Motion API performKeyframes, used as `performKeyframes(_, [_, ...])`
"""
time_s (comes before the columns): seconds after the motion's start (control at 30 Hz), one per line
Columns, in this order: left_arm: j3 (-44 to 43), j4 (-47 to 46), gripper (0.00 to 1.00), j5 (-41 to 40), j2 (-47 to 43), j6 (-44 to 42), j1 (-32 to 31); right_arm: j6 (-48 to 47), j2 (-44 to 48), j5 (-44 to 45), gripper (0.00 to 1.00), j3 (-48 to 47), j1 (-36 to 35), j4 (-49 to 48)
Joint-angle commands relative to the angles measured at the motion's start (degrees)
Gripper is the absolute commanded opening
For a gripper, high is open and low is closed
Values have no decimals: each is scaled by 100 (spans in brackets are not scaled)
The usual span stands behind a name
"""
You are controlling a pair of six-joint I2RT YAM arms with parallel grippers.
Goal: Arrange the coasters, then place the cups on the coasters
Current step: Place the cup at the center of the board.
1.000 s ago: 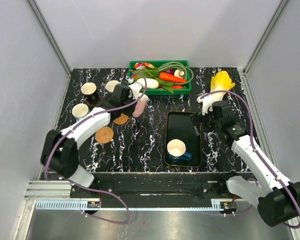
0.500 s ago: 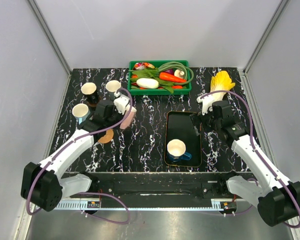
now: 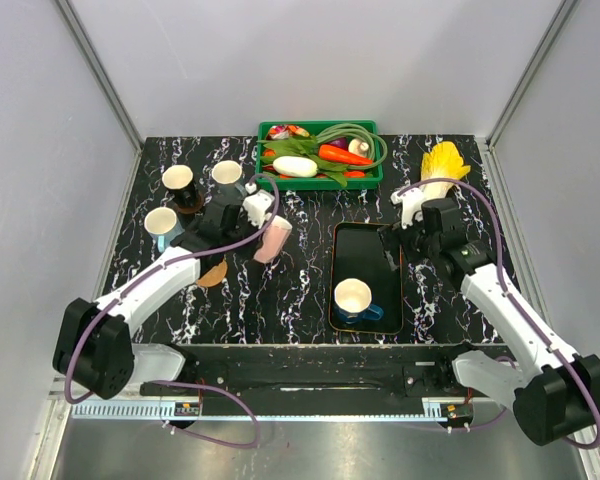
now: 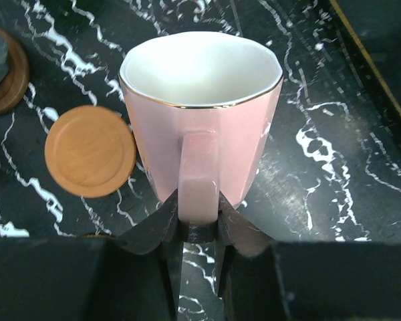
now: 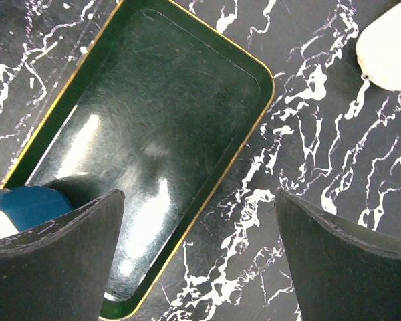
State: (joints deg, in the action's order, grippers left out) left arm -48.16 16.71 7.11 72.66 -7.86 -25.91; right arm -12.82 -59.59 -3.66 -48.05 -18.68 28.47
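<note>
A pink cup (image 4: 200, 100) with a cream inside hangs by its handle in my left gripper (image 4: 199, 210), which is shut on that handle. It is held over the marble table just right of a bare orange-brown coaster (image 4: 90, 150). From above, the pink cup (image 3: 272, 240) and left gripper (image 3: 261, 226) are left of centre. Half hidden under the arm is a coaster (image 3: 212, 273). Three cups (image 3: 178, 180) (image 3: 226, 172) (image 3: 161, 221) stand at the back left. A blue cup (image 3: 354, 300) sits in the black tray (image 3: 368, 250). My right gripper (image 3: 393, 246) (image 5: 200, 257) stands open over the tray's right edge.
A green basket (image 3: 320, 181) of vegetables stands at the back centre, and a yellow leafy vegetable (image 3: 443, 163) lies at the back right. Enclosure walls close in the table on the left, back and right. A grey-blue cup's coaster (image 4: 10, 83) lies at the left wrist view's top left.
The left arm carried the pink cup from beside the green basket toward me and left, then slightly right again. The right arm has stayed almost still, open.
</note>
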Motion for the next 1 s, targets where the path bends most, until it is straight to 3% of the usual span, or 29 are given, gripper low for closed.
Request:
performKeyframes(0.0, [-562,-1099,0,597,63,56,-151,157,-280,-678,100,-704,40,79])
performKeyframes(0.43, [-229,-1943,0,2267,-85,-374,-441,-502,-1704,-4677,100,-2436,40,686])
performKeyframes(0.73, [-97,-1891,0,3076,-209,-489,-476,-625,-2320,-5478,100,-2762,39,669])
performKeyframes(0.97, [-123,-1706,0,3480,-261,-576,-494,-976,-2311,-5365,100,-2692,-66,660])
